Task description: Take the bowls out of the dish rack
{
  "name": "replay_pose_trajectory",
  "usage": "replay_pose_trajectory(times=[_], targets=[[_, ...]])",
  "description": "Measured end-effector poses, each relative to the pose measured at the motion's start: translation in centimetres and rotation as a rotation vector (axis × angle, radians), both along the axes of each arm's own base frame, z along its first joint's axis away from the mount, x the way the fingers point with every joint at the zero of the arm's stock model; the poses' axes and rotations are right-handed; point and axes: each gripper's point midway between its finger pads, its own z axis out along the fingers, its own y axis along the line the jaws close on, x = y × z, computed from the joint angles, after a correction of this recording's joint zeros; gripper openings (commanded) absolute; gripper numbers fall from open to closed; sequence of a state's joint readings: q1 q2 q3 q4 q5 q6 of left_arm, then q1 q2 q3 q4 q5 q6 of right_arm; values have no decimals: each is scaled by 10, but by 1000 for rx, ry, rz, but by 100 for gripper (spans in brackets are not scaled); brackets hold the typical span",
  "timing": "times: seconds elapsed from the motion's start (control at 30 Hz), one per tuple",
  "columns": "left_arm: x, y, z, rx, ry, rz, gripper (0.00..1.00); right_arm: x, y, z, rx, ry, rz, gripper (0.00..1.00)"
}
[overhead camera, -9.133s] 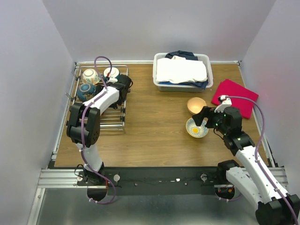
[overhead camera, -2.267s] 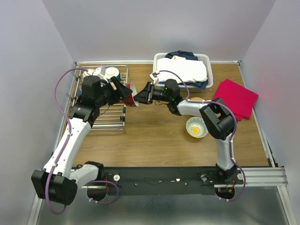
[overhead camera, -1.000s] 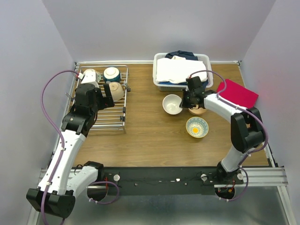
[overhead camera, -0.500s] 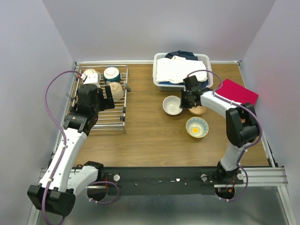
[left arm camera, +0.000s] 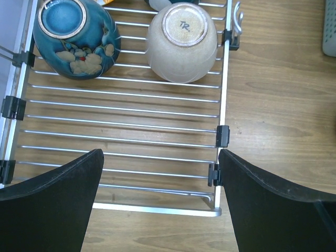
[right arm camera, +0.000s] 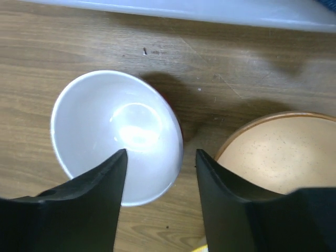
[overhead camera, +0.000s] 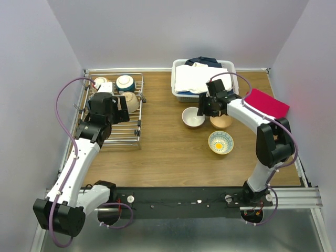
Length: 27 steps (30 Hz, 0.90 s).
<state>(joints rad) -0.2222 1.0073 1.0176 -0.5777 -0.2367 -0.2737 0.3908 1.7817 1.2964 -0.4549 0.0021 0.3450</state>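
The cream bowl (left arm camera: 182, 42) sits upside down by the right rim of the dish rack (left arm camera: 121, 121), the blue bowl (left arm camera: 76, 44) to its left. The left end effector (left arm camera: 160, 157), jaws wide open and empty, hovers over the rack's bare bars; the cream bowl lies just ahead, nothing between. Right of the rack on the tabletop (overhead camera: 168, 152), the right end effector (right arm camera: 161, 155) stands open over the rim of the white bowl (right arm camera: 115, 131), beside a tan bowl (right arm camera: 278, 152).

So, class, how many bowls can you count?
7. Four in the dish rack: part-hidden, blue-white, cream, blue floral. Three on the table: white, tan, patterned. Others may be hidden.
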Motion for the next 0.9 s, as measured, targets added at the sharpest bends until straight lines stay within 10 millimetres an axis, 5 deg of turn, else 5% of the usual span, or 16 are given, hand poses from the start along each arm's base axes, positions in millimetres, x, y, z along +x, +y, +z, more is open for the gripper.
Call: replay_pose_trajectory(times=[0.23, 0.43, 0.9], targets=[[12, 1, -20, -1, 63, 42, 99, -8, 5, 73, 98, -160, 35, 84], [41, 4, -31, -73, 81, 127, 99, -32, 3, 135, 201, -352, 75, 94], [114, 36, -79, -450, 87, 288, 99, -80, -5, 128, 254, -406, 141, 100]])
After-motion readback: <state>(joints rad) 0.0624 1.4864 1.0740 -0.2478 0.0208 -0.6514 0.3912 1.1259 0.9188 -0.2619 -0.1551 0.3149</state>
